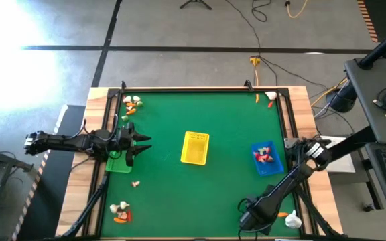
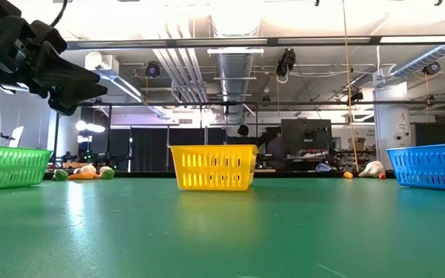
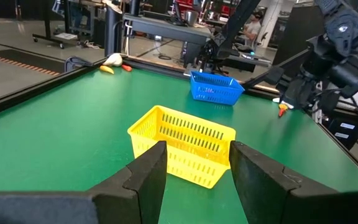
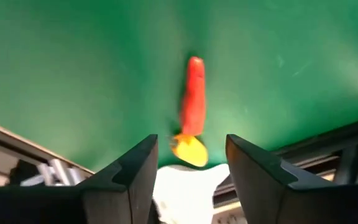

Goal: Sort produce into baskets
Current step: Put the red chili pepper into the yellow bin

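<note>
Item: right pincer (image 4: 188,165), fingers apart and empty, poised at the near right corner of the green-topped desk (image 1: 213,184) over a cluster of three small toy pieces: an orange-red tapered carrot-shaped piece (image 4: 192,96), a small yellow rounded piece (image 4: 189,149) touching its end, and a white piece (image 4: 185,190) just beside the yellow one, close against the desk's raised edge. Risk, as a judgement: with the pieces touching, a closing grip may catch two at once or squeeze one out sideways, and the edge rail leaves little room for the fingers. Item: left pincer (image 3: 194,165), fingers apart, nothing between them, held above the green perforated plastic basket (image 1: 118,163) at the desk's left side; idle, low risk. Item: yellow perforated plastic basket (image 1: 195,147), mid-desk, no contents visible. Item: blue perforated plastic basket (image 1: 267,159), right of centre, holding red-and-white pieces; a mixed grab could put the wrong kind here. Item: further loose pieces at the far left corner (image 1: 132,105), unsorted.
</note>
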You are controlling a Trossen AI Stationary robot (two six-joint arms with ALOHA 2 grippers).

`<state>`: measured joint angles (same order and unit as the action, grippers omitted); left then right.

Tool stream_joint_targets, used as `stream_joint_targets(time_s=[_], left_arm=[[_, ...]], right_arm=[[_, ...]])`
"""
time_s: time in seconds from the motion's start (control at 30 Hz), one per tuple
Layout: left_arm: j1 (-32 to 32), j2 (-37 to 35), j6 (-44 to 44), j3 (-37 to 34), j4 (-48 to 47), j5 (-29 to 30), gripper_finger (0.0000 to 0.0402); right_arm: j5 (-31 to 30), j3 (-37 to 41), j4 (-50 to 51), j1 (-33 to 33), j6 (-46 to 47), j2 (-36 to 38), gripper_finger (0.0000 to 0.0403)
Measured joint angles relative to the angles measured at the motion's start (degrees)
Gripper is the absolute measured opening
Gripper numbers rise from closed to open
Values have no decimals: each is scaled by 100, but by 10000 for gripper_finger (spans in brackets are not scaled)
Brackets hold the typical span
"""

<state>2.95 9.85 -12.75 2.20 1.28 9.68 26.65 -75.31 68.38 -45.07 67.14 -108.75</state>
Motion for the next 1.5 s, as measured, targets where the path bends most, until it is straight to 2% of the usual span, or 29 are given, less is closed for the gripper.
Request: stream_joint_targets(time_s=[0.3,0.57,0.73,0.83,1.03,1.13,1.33,1.5], left_arm=[[-1,4,-2,0,-2,1,158],[-1,7,0,0,-2,-1,158],[0,4,-1,0,-2,0,158],[-1,4,-1,0,-2,0,158],[0,4,0,0,-2,0,158],[-1,4,-1,0,-2,0,158],[-1,13,-1,0,-2,1,158],[0,31,-2,0,-11,0,158]], right_arm=[[93,413,-618,21,-423,9,122],[-111,517,-1109,23,-130,20,23],[-349,329,-1156,151,-161,32,18],[-722,41,-1173,332,-392,128,17],[-2112,-463,-1242,1034,-872,404,16],[-2637,-646,-1597,1521,-1539,519,16],[-2988,-762,-2810,2668,-3211,536,15],[-3057,-767,-3793,3669,-3796,503,15]])
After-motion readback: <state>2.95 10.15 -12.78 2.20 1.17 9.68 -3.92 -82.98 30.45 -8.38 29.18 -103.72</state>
